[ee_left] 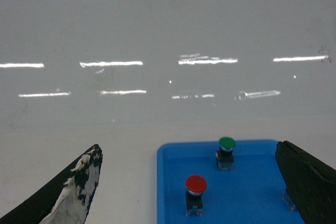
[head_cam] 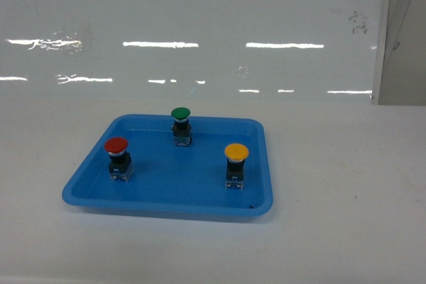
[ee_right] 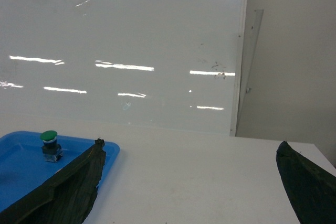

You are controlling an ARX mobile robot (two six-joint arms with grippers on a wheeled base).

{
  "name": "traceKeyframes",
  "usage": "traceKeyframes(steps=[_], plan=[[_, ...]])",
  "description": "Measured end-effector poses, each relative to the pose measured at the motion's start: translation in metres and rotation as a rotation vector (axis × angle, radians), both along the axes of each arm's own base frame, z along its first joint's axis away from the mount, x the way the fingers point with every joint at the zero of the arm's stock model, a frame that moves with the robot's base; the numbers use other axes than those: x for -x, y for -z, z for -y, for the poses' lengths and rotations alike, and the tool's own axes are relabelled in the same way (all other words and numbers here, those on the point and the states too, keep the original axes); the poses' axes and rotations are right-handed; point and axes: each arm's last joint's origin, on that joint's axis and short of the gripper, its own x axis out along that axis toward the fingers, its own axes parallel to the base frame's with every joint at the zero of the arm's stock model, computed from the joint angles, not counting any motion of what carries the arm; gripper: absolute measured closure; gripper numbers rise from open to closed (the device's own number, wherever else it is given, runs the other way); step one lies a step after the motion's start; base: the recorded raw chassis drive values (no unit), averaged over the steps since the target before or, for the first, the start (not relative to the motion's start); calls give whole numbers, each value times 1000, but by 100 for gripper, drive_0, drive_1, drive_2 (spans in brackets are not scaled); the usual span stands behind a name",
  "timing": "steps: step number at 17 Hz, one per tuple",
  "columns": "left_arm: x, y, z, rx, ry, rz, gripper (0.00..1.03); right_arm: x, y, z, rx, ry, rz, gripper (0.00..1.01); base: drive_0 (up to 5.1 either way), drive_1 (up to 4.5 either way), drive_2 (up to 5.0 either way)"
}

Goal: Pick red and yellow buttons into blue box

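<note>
1. Red button (head_cam: 116, 156) and yellow button (head_cam: 235, 163) stand upright in the shallow blue tray (head_cam: 86, 194) on the bench (head_cam: 346, 184), well apart; green button (head_cam: 180, 124) behind them.
2. Left gripper (ee_left: 191, 192) and right gripper (ee_right: 191, 182): jaws spread wide, holding nothing.
3. Advice: descend squarely over the red cap, gripping the blocky base.
4. Blue box not in any view; yellow button partly hidden in the left wrist view.

left gripper (ee_left: 189, 187) jaws spread wide, holding nothing, left finger (ee_left: 73, 192) with white scuffed paint, right gripper (ee_right: 189, 182) also spread wide and holding nothing, dark fingers at both frame edges, neither arm visible from the head camera
</note>
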Motion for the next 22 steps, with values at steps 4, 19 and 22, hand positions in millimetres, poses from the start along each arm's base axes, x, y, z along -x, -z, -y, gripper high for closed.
traceKeyframes(steps=[4,19,22], plan=[[-43,-5,6,-55,26,15,5,-29,-4,-6,5,-24,-17,3,0,0,0],[-110,29,17,-215,59,-197,5,-94,21,-32,74,-92,-204,3,0,0,0],[-131,11,26,-284,101,-220,5,-120,22,-48,175,-140,-297,3,0,0,0]])
